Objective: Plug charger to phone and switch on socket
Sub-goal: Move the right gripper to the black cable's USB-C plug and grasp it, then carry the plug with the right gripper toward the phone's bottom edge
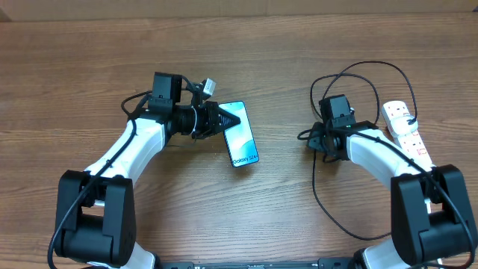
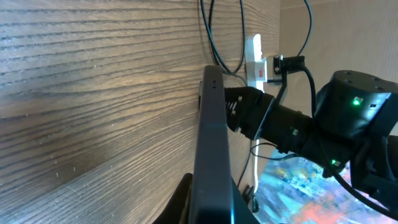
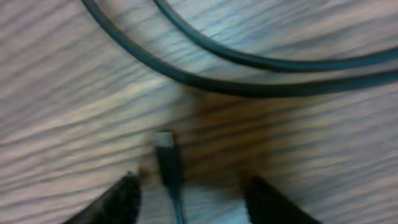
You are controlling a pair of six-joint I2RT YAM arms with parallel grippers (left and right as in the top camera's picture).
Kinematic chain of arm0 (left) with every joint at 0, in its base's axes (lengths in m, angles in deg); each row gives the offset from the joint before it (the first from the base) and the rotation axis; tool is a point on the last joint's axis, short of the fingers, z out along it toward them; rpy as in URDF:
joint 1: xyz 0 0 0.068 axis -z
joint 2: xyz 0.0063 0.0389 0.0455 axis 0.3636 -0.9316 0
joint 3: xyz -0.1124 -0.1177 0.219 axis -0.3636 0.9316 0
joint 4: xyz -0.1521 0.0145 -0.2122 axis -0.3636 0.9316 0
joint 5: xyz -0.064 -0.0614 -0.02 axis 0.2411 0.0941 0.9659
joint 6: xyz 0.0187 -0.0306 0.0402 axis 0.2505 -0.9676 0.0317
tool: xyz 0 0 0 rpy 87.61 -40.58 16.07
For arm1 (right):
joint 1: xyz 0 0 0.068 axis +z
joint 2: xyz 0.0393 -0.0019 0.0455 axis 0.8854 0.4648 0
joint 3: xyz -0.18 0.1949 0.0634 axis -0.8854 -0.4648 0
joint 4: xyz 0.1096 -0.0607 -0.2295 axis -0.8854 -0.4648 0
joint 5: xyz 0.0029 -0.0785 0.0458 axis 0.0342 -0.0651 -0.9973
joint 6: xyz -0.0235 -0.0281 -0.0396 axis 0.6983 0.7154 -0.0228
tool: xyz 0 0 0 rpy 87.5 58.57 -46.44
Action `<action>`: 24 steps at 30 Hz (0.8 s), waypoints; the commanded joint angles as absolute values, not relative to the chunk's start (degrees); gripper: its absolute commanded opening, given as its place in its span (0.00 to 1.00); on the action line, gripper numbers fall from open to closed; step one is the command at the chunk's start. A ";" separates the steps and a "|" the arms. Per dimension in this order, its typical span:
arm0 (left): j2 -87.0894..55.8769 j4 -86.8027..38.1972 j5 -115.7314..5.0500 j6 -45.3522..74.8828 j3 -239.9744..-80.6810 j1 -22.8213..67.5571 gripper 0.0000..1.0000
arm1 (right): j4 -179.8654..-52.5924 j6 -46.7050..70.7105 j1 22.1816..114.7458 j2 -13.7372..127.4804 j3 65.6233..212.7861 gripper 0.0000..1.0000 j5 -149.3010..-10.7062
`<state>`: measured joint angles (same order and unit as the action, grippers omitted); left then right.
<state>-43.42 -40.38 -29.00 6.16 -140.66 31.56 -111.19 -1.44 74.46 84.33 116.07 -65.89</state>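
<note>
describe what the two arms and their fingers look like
Both the left arm and right arm have white curved links between bulky black joint housings, with thin black cables along them. Each wrist carries a black boxy module; the right one shows a green light. The fingers are black and tapered.

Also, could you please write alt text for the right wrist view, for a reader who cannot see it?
The charger's small connector tip lies on the wooden table between the right gripper's two open dark fingertips, untouched by either. Two strands of its black cable cross the top of the blurred picture.
</note>
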 commanded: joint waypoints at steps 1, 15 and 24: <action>-43.22 -40.79 -25.88 4.44 -141.27 30.27 0.04 | -112.37 0.11 74.55 87.55 115.94 0.50 -68.06; -43.22 -40.77 -25.90 4.02 -141.27 29.57 0.04 | -114.27 5.47 74.59 87.92 115.94 0.04 -77.74; -43.22 -50.19 -14.05 4.00 -141.27 27.80 0.04 | -123.02 21.05 72.04 82.08 121.45 0.04 -108.95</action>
